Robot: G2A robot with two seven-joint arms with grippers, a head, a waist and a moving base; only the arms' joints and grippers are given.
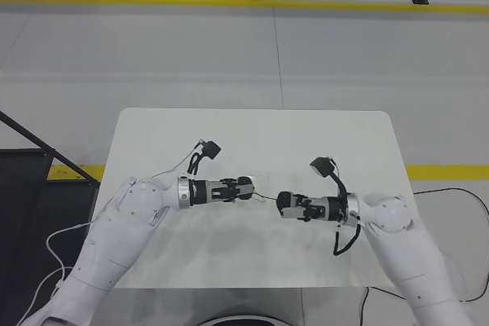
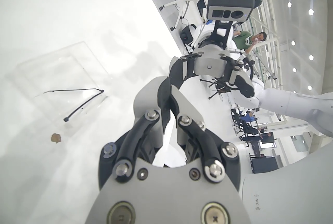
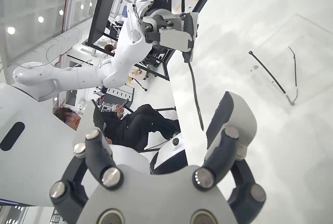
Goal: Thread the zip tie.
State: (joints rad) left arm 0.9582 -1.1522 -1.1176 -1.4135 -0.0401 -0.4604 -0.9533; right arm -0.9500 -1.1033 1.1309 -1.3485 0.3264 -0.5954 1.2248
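**Zip tie pinched in the left gripper, free tip at the open right gripper**

I see the zip tie (image 3: 194, 89) clamped at one end in the left gripper (image 3: 192, 37), whose fingers are pressed together on it. The end inside the pads is hidden from me. From there it runs free through the air toward the right gripper (image 3: 161, 105), above the middle of the table (image 1: 342, 138).

The right gripper's fingers (image 3: 231, 113) are spread wide. The free tip of the zip tie sits in the gap between them, just beside one pad, and I cannot tell whether it touches that pad. In the top view the two grippers face each other, near but apart, with the zip tie as a thin dark line between them.

The zip tie is black, narrow and gently bowed along its length, and it tapers to a pointed tip.

A second tie (image 2: 80, 102) lies on the table, also black. It is bent sharply into a V and has a small square head at one end. It rests on a clear sheet (image 2: 65, 58), well apart from both grippers. A small brown scrap (image 2: 56, 138) lies near that head.
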